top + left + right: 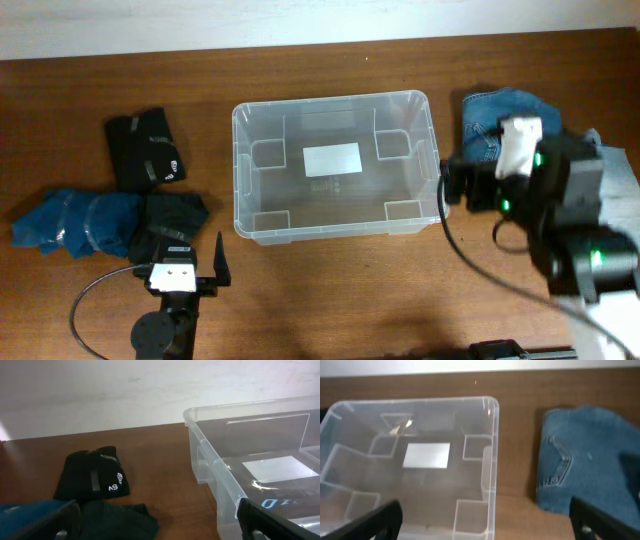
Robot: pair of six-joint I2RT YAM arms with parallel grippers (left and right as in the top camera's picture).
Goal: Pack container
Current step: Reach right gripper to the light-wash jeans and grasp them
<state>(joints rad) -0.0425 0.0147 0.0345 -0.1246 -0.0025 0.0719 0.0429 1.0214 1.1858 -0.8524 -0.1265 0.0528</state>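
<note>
Hovering open-jawed and empty, left gripper (157, 512) and right gripper (485, 510) flank the container (330, 98); a shallow pinch could snag the jeans (590, 460) on its rim.

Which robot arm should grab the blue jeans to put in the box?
Right. The right gripper is open and hovers next to the jeans, beside the container. The left gripper sits on the container's far side, by the black clothes.

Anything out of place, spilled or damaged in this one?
Nothing stands out. The container sits upright, empty and intact. The folded jeans lie to its right, and the black garments and the blue garment to its left, not yet packed.
</note>
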